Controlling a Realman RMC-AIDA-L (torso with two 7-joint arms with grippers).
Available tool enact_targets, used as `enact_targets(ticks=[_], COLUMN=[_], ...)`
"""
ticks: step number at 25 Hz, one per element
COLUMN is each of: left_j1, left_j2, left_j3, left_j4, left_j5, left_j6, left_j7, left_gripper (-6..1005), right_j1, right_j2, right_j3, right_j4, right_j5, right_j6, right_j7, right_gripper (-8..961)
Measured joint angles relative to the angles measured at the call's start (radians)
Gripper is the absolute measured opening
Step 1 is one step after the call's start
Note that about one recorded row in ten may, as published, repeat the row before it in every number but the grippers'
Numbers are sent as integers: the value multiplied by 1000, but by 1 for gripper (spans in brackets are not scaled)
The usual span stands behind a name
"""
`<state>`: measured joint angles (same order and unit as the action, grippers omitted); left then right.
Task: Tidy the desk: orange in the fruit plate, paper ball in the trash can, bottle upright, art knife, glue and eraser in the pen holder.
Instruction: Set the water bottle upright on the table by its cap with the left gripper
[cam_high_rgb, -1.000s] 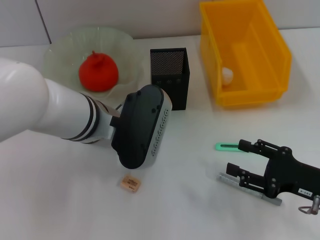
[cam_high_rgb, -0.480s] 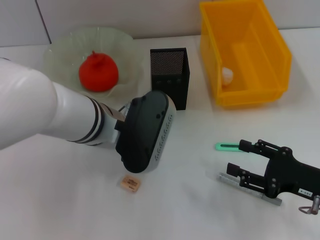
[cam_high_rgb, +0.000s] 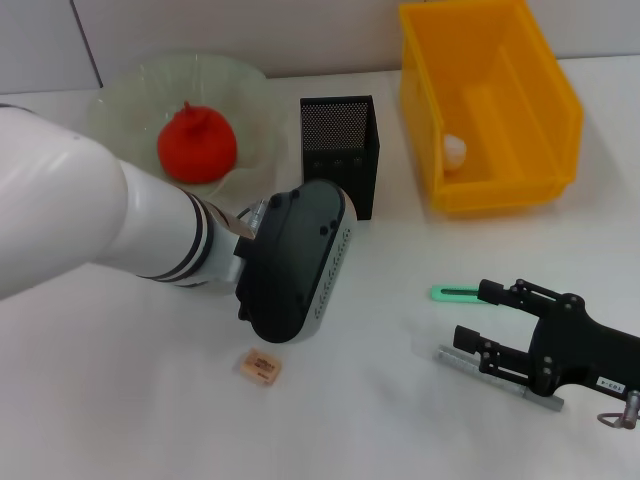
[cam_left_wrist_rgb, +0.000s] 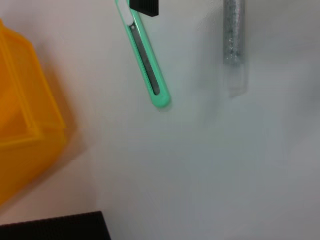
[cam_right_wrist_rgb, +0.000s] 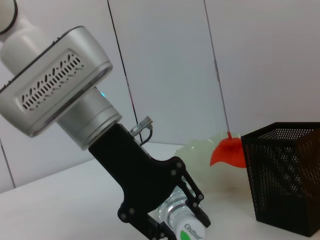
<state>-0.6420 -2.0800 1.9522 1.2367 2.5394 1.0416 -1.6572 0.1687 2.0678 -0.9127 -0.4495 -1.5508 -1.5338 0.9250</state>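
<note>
Left claw: closing on the bottle, above the desk.
Right claw: apart, above glue, art knife at its 12 o'clock.

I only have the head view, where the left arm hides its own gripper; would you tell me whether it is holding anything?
Observer: Not yet. The right wrist view shows the left gripper closing on the bottle.
Operator: Thank you. Is the bottle upright?
Observer: No, it is tilted, with its white cap toward the right wrist camera.
Operator: My right gripper covers part of the knife and glue. How do they lie?
Observer: In the left wrist view the green knife and the silver glue lie flat on the table, apart from each other.
</note>
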Motion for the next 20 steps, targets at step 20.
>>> enact_targets(ticks=[20], left_j1=[185], left_j2=[11], left_j3=[-503], left_j4=[243], left_j5=[-394], left_j6=[311], left_j7=[-47], left_gripper=[430], right_j1=[18], right_j2=[-2], right_j3=[0], right_j4=[-6], right_j5=[4], right_j6=[-9], right_j7=[2], right_gripper=[708])
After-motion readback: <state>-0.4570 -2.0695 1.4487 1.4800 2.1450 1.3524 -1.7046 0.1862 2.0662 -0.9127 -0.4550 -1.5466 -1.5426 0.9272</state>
